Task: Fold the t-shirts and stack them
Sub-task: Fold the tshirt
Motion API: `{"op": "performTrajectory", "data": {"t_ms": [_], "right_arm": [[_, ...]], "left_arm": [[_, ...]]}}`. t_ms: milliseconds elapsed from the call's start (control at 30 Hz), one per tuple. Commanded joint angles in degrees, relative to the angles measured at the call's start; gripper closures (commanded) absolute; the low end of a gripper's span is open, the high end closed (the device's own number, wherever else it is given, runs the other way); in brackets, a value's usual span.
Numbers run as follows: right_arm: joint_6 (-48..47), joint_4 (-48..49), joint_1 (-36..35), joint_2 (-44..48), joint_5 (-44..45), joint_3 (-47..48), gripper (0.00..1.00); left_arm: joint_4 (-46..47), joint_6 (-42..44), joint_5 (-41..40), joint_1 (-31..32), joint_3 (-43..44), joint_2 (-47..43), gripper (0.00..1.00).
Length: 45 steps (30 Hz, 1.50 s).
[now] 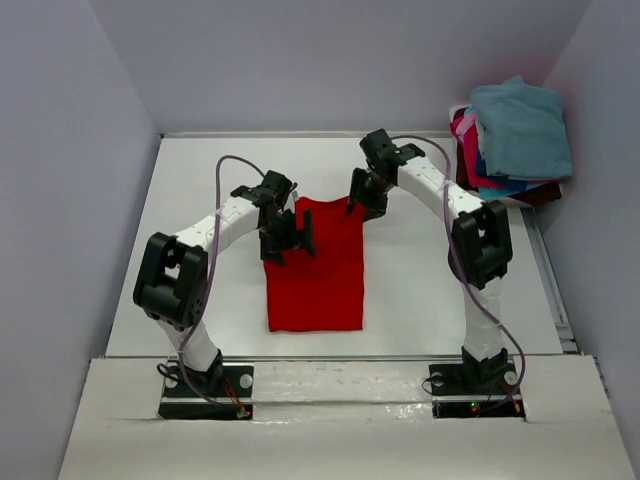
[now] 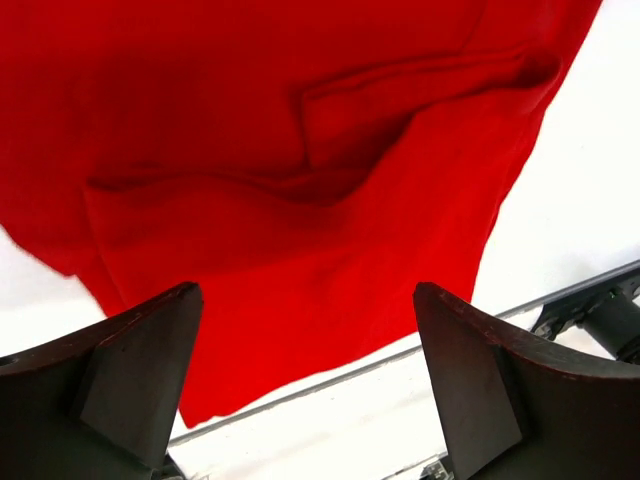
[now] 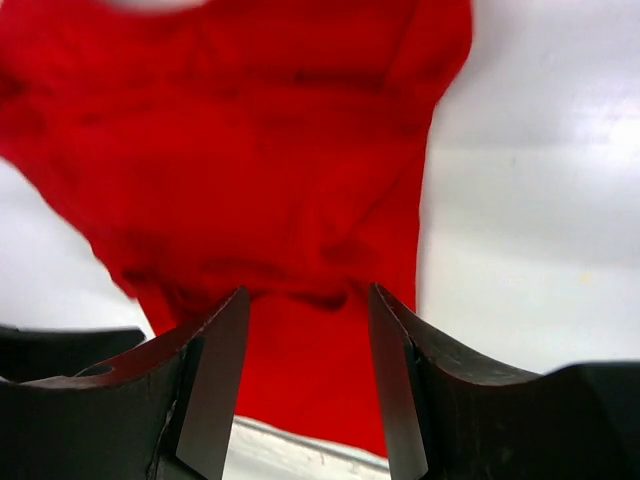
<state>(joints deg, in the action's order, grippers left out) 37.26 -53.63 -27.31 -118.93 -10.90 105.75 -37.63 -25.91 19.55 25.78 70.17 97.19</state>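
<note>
The white counter [image 1: 420,290] fills the space between pale walls, with both arms bolted at its near edge. On its middle lies the bright red t-shirt [image 1: 315,275], folded into a long narrow strip that runs from near to far between the two arms. Its near end lies flat and square, while the far end shows soft creases and a raised fold in the wrist views.

At the far right corner sits a heap of other t-shirts [image 1: 515,140], well apart from the red one: a teal-blue shirt on top, with pink, blue and dark maroon cloth showing beneath it.

The left end effector [image 1: 287,243] hangs over the left edge of the red shirt, toward its far end. Its fingers stand wide apart [image 2: 305,300] with nothing between them — only the red cloth below.

The right end effector [image 1: 362,195] is at the shirt's far right corner. Its fingers are apart by a narrower gap [image 3: 308,300] — red cloth shows through it, but nothing is pinched.
</note>
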Motion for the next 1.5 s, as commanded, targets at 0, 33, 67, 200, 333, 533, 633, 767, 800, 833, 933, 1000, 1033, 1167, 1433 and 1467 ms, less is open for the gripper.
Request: {"op": "performTrajectory", "data": {"t_ms": [0, 33, 67, 200, 333, 533, 633, 767, 800, 833, 933, 1000, 1033, 1167, 1433, 1467], "right_arm": [[-1.04, -3.15, 0.94, -5.33, 1.49, 12.85, 0.45], [-1.13, -4.37, 0.94, -6.73, 1.32, 15.07, 0.47], [-1.39, -4.99, 0.94, -9.53, 1.32, 17.18, 0.49], [-1.57, -8.41, 1.47, -15.52, -0.26, 26.42, 0.5], [-1.75, -10.0, 2.0, -17.65, -1.23, 28.99, 0.51], [-2.19, -5.35, 2.0, -13.52, -0.79, 18.97, 0.51], [-2.36, -5.88, 2.0, -14.22, -1.06, 18.09, 0.53], [-2.19, -4.04, 2.0, -12.91, -1.15, 15.36, 0.53], [-2.1, -3.77, 2.0, -12.81, -0.97, 14.92, 0.53], [-2.1, -3.77, 2.0, -12.99, -0.8, 15.01, 0.53], [-2.1, -3.94, 2.0, -14.3, -0.36, 16.93, 0.52], [-2.1, -4.2, 2.0, -15.44, -0.09, 18.08, 0.52], [-2.1, -4.21, 2.52, -15.8, -0.09, 18.69, 0.52], [-2.1, -4.91, 2.53, -17.73, -0.09, 21.59, 0.52], [-2.19, -5.08, 3.58, -19.75, -0.36, 23.0, 0.52], [-2.19, -5.08, 3.58, -20.02, -0.44, 23.18, 0.52]], "left_arm": [[0.54, 1.56, 1.19, 0.15, 5.49, 1.25, 0.01], [0.45, 1.57, 1.28, 0.15, 6.02, 1.77, 0.01], [0.36, 1.65, 1.54, 0.15, 6.9, 2.04, 0.01], [-0.95, 2.71, 1.72, 0.76, 9.01, 3.97, 0.01], [-1.31, 3.06, 1.98, 1.29, 9.55, 4.33, 0.01], [-1.66, 3.68, 3.03, 1.82, 8.93, 4.06, 0.01], [-1.75, 3.76, 3.48, 2.95, 8.67, 4.06, 0.01], [-1.66, 4.11, 3.48, 3.58, 7.09, 4.06, 0.01], [-1.49, 4.03, 3.39, 4.1, 6.74, 3.98, 0.01], [-1.14, 4.03, 3.39, 4.1, 6.38, 4.06, 0.01], [-0.61, 4.03, 3.56, 4.62, 5.42, 4.41, 0.01], [-0.52, 4.11, 3.65, 4.63, 5.24, 4.68, 0.01], [-0.52, 4.38, 3.83, 4.63, 5.06, 4.77, 0.01], [-0.52, 4.99, 4.09, 5.25, 4.1, 5.12, 0.01], [-0.52, 6.13, 4.27, 5.77, 3.13, 6.26, 0.01], [-0.6, 6.22, 4.27, 5.77, 3.3, 6.43, 0.01]]}}
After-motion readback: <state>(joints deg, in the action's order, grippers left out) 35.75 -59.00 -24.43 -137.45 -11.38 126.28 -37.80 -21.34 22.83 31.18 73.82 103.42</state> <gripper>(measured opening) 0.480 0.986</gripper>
